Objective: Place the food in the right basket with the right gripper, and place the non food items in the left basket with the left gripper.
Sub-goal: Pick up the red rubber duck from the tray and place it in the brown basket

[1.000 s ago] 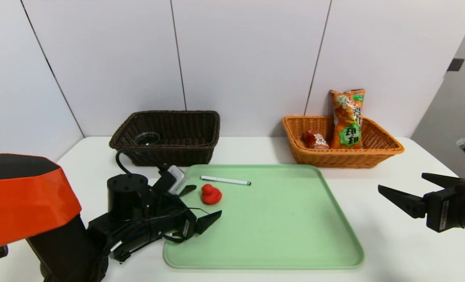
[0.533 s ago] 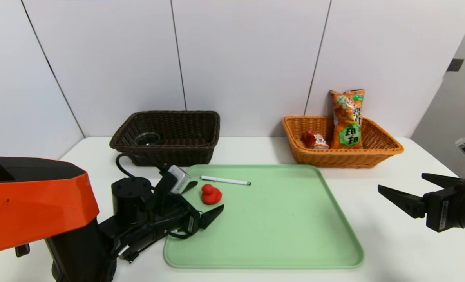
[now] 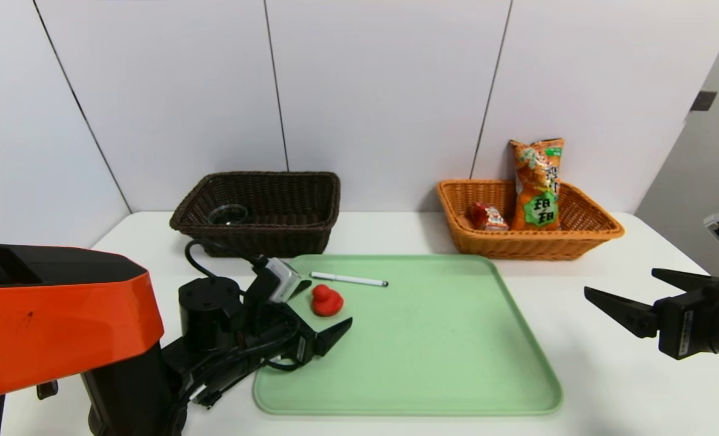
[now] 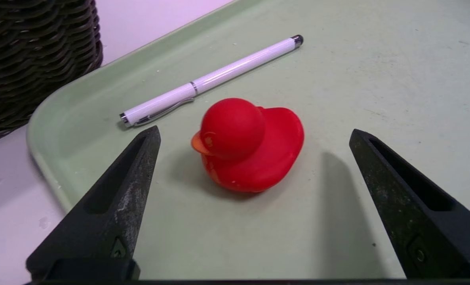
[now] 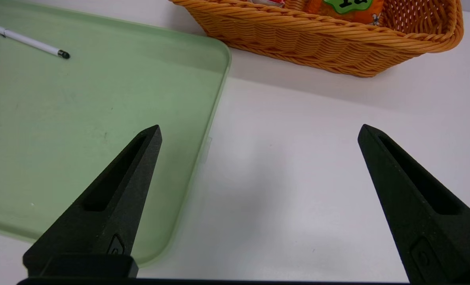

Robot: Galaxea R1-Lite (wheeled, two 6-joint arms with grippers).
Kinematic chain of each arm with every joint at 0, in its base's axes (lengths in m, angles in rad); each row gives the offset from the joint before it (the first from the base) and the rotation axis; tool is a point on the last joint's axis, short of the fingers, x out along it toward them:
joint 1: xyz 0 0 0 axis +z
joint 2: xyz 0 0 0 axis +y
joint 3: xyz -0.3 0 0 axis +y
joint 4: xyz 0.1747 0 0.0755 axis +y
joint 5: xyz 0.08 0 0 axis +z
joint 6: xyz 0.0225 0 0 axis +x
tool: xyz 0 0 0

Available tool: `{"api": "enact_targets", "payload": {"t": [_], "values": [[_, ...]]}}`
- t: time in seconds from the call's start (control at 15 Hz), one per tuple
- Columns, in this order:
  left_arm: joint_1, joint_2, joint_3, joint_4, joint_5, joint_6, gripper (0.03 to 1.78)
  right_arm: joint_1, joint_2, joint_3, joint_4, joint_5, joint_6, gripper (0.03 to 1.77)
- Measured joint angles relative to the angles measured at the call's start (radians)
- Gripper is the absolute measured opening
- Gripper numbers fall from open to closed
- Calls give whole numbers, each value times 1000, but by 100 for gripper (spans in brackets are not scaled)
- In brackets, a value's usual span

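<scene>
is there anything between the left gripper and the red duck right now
Nothing visible. The left gripper is open with the red duck just ahead of its fingertips on the green tray. The white pen lies beyond the duck, not in the way.

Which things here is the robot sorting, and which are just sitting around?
For the job:
- red duck
- white pen
- glass cup
- snack bag
- drink carton
- dark basket
- orange basket
- left tool
- right tool

Just there:
- green tray
- white table
</scene>
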Motion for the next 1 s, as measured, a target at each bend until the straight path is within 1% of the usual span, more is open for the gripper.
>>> {"api": "enact_targets", "payload": {"t": [0.53,0.6,0.67,0.8,1.0], "values": [[-11,10,8,-1,2,1,169,0,0,3,0,0,0,171],[-11,11,9,-2,1,1,160,0,0,4,0,0,0,171],[-11,12,14,-3,1,-1,142,0,0,5,0,0,0,171],[-12,13,23,-4,0,0,112,0,0,6,0,0,0,171],[-11,13,28,-2,0,-1,81,0,0,6,0,1,0,171]]}}
